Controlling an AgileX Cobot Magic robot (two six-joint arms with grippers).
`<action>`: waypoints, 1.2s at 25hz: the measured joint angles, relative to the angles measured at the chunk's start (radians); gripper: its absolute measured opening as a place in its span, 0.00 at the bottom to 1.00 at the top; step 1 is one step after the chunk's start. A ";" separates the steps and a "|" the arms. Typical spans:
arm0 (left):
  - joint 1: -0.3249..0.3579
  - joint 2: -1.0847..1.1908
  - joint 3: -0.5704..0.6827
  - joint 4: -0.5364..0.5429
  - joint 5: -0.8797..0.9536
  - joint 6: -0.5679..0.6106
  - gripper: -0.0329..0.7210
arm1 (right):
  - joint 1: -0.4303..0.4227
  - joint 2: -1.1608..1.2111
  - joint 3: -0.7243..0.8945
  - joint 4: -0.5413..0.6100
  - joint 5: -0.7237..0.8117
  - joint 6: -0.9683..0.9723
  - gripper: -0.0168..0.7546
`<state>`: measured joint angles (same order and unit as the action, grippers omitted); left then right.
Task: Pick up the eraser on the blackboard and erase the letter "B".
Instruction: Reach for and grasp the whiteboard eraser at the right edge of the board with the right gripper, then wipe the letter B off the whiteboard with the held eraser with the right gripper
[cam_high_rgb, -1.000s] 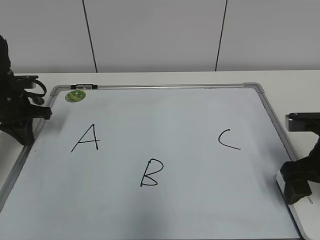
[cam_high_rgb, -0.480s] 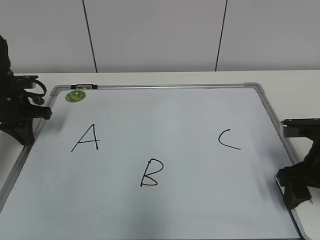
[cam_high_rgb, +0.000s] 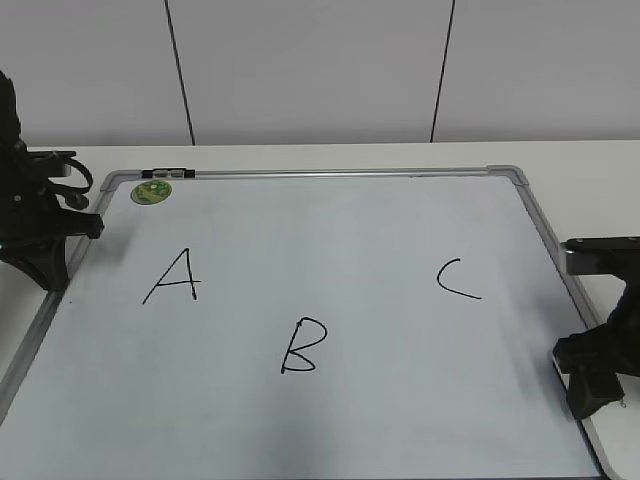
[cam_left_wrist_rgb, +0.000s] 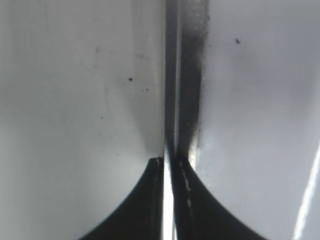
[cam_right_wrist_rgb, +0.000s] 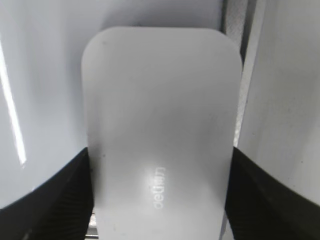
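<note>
While exterior view hides eraser behind right gripper (cam_high_rgb: 597, 385) at blackboard's (cam_high_rgb: 330, 173) right frame, right wrist view shows eraser (cam_right_wrist_rgb: 159, 145): flat white block, faint grey lettering, both fingers pressed against its sides. Letter "B" (cam_high_rgb: 303, 346) intact. Left gripper (cam_left_wrist_rgb: 169, 200) nearly closed, empty.

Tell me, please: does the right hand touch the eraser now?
Touching. The right wrist view shows the right hand with its two dark fingers pressed against both long sides of the eraser, with no gap visible.
</note>
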<state>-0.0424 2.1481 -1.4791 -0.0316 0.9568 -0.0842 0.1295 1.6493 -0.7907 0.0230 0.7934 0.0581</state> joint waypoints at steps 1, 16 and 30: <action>0.000 0.000 0.000 -0.002 0.000 0.000 0.07 | 0.000 0.000 -0.002 0.004 0.002 0.000 0.70; 0.000 0.000 0.000 -0.004 0.000 0.000 0.07 | 0.066 0.072 -0.374 0.151 0.263 -0.077 0.70; 0.000 0.000 0.000 -0.004 0.000 0.001 0.07 | 0.374 0.466 -0.842 0.056 0.406 -0.034 0.70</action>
<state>-0.0424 2.1481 -1.4791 -0.0356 0.9568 -0.0835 0.5039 2.1151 -1.6325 0.0787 1.1991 0.0246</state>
